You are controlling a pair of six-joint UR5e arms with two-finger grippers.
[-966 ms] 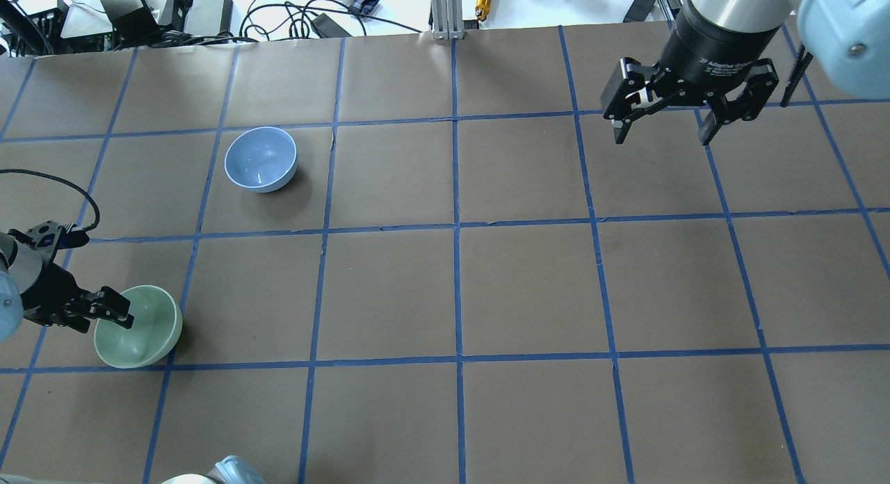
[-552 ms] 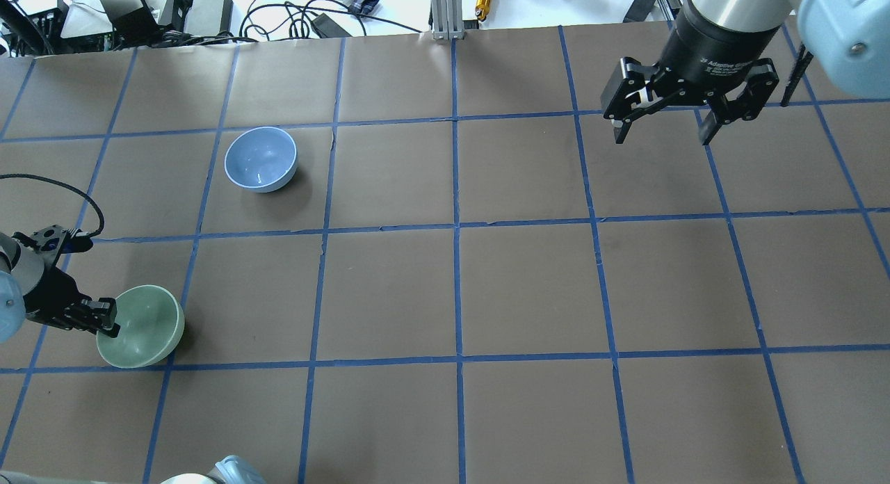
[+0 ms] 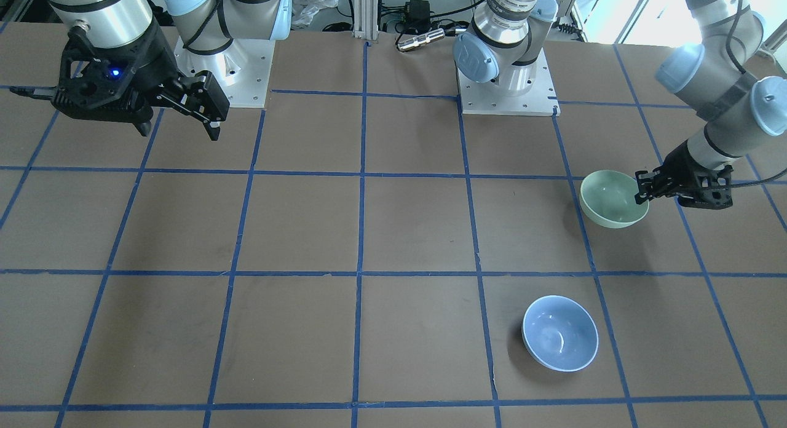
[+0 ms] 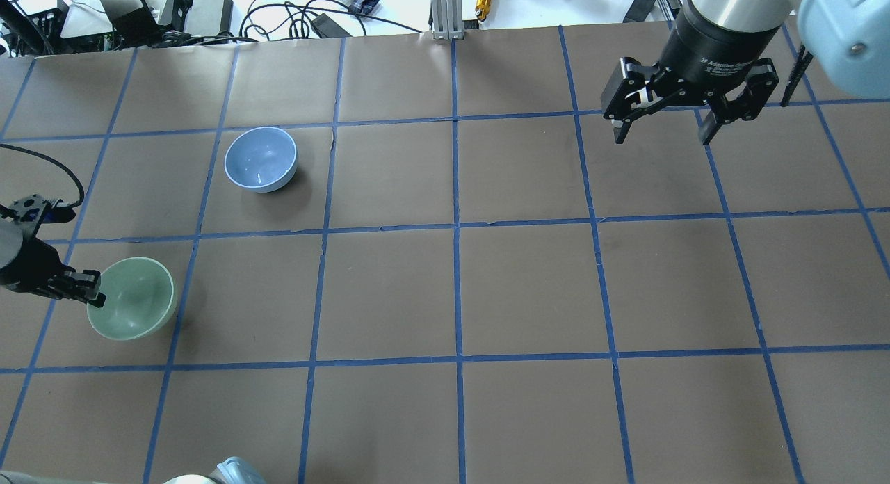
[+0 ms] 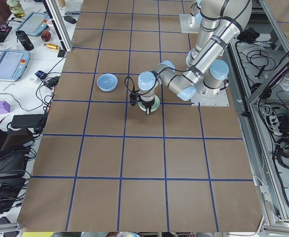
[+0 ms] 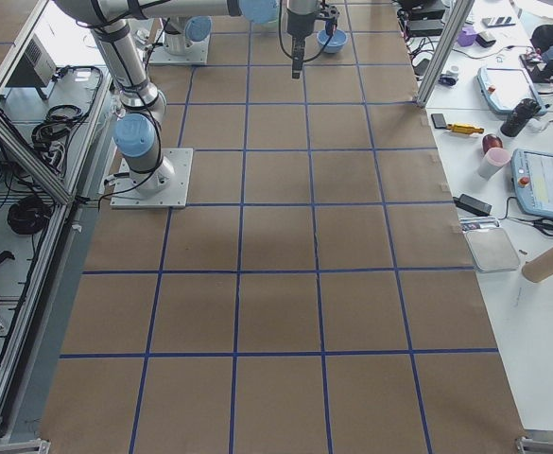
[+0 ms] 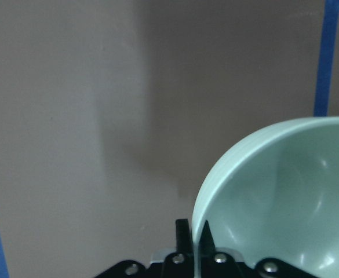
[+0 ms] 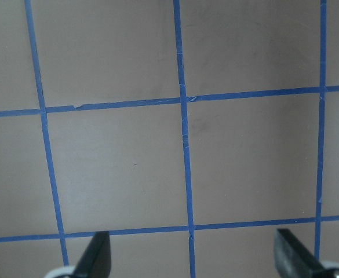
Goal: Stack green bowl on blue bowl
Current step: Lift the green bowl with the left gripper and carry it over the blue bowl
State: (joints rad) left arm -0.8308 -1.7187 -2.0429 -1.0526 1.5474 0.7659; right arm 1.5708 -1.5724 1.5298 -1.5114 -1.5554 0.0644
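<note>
Overhead exterior shows the left hand [image 4: 96, 300] pinched on the rim of the green bowl [image 4: 135, 302], with one finger inside and one outside; the left wrist view agrees. The bowl looks lifted off the desk [image 4: 528, 289], mouth up and slightly tilted, near the robot's left edge. The blue bowl [image 4: 261, 158] sits upright and empty farther out, well apart from it. The right hand [image 4: 662, 138] hangs with its fingers spread wide over the far right, away from both bowls.

The main danger is the grip. It is a thin pinch on one side of a glossy rim, so the bowl could pivot or slide out during the carry. If it arrives tilted or off-centre, its base may catch the blue rim and shove that bowl aside. Letting go too high could make it bounce out rather than nest.
</note>
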